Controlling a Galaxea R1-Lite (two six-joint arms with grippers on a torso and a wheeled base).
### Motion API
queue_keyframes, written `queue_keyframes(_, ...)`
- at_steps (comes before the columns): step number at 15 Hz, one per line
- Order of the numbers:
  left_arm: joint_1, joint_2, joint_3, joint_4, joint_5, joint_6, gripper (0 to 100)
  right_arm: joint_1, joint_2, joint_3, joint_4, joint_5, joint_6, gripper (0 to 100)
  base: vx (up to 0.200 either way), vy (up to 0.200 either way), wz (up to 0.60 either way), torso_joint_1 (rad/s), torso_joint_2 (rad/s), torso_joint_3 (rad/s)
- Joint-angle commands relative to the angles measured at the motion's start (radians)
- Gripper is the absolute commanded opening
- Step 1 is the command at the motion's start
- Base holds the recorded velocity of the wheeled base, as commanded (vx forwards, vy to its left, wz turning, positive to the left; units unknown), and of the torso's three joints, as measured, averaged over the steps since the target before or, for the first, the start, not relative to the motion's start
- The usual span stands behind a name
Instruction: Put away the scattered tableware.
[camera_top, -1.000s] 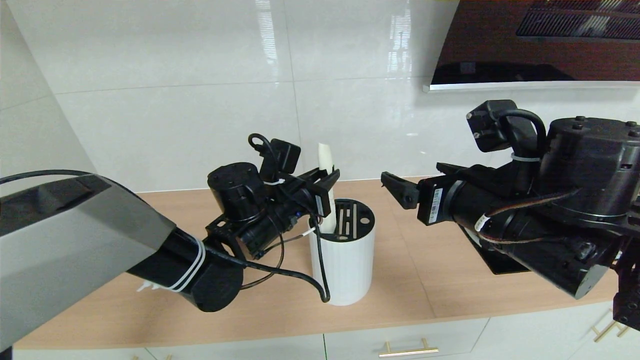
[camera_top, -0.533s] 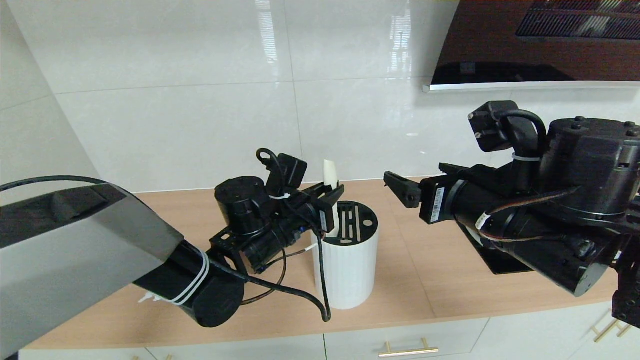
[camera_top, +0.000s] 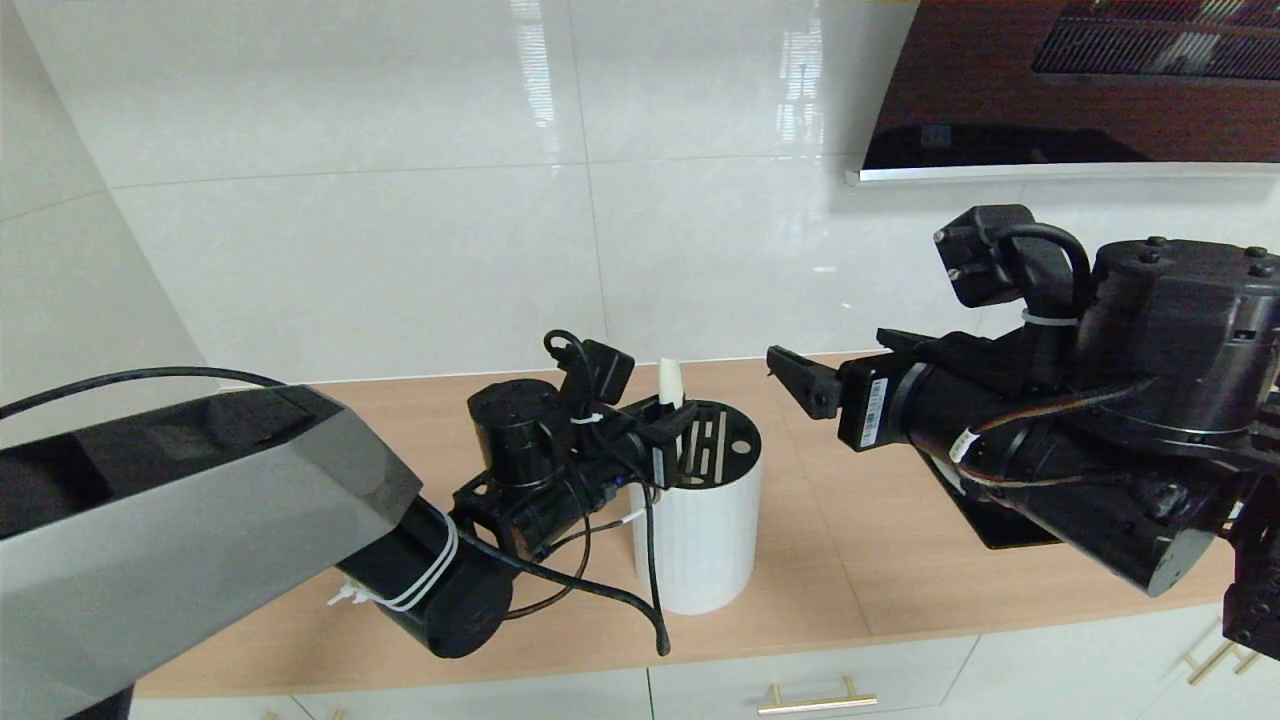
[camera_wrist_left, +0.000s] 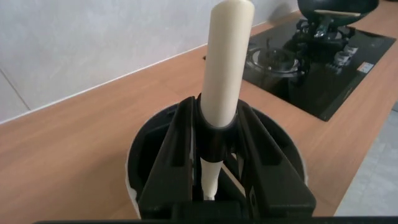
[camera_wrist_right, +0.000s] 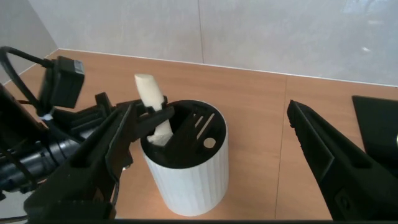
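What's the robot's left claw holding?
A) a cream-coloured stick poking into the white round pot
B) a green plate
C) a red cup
A: the left gripper is shut on the cream-coloured handle, whose lower end sits in the white cylindrical holder.

The holder is white with fine vertical ribs and a black slotted top. The handle is cream, the counter pale wood grain, the hob glossy black
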Motion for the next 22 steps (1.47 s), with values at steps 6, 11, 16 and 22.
queue_keyframes(6, 0.0, -0.021, -0.001, -0.021, 0.001, -0.005, 100, 0.001, 0.002, 0.0, -0.001, 0.0, 0.0, 100, 0.0, 0.0, 0.0, 0.0, 0.0, 0.0)
queue_keyframes(11, 0.0, -0.064, 0.0, -0.027, 0.029, -0.008, 100, 0.001, -0.001, 0.003, -0.001, -0.001, 0.0, 100, 0.0, 0.0, 0.0, 0.0, 0.0, 0.0)
queue_keyframes(16, 0.029, -0.428, 0.04, 0.025, 0.066, -0.011, 100, -0.048, -0.089, 0.043, -0.001, -0.004, 0.0, 100, 0.0, 0.0, 0.0, 0.0, 0.0, 0.0)
queue_keyframes(22, 0.124, -0.874, 0.364, 0.207, 0.11, -0.03, 100, -0.288, -0.39, 0.399, -0.001, -0.004, -0.009, 100, 0.0, 0.0, 0.0, 0.0, 0.0, 0.0)
